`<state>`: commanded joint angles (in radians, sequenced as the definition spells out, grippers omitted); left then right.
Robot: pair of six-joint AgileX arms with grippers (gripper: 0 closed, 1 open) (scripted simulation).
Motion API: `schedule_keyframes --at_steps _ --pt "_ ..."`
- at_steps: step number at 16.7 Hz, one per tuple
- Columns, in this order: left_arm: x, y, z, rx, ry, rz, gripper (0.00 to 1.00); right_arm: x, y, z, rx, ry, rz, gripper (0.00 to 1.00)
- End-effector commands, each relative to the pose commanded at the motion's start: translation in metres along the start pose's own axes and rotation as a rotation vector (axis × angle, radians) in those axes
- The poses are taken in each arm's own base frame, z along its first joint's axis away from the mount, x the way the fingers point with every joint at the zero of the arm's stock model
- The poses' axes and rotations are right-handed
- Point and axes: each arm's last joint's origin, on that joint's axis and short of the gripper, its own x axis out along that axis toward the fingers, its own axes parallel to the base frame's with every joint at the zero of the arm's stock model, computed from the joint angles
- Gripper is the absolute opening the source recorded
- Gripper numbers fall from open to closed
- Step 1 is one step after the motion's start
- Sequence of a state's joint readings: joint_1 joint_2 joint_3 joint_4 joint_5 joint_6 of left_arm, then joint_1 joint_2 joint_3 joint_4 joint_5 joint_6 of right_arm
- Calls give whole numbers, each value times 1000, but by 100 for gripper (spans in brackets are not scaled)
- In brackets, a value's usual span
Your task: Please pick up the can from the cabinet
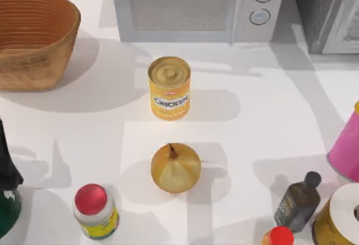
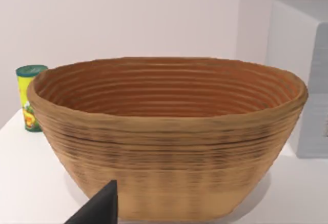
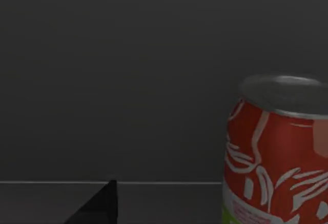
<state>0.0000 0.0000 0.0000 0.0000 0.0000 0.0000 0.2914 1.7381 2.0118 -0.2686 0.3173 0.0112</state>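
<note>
- The table [image 1: 269, 116] is the white surface across the whole top view. The microwave [image 1: 196, 7] sits along the upper edge and the basket [image 1: 33, 37] at upper left.
- A chicken tin stands upright just above frame centre, below the microwave, with the onion [image 1: 175, 168] below it and apart from it. Nothing touches the red soda can in the cabinet, so I judge the pick has not begun; the step in hand is the approach.
- Next move, as I read it: bring the right arm to the red soda can in the cabinet, with fingers spread wider than its body.
- The left wrist view looks into the basket at close range, with a green-lidded tin [image 2: 32, 97] behind it, which the top view lacks. A dark tip of the left tool [image 2: 100, 207] shows at the lower edge; I cannot tell its state.
- The right wrist view looks into the dark cabinet. A red soda can [image 3: 279, 152] sits at lower right and a tip of the right tool [image 3: 100, 206] at the lower edge; I cannot tell its state.
</note>
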Motion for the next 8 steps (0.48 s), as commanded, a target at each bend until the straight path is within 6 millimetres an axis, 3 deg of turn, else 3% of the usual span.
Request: schedule_keyframes --at_steps 4,8 --pt "0 0 0 0 0 0 100 24 -1 -1 0 0 0 100" --pt "0 0 0 0 0 0 100 28 -1 -2 0 0 0 100"
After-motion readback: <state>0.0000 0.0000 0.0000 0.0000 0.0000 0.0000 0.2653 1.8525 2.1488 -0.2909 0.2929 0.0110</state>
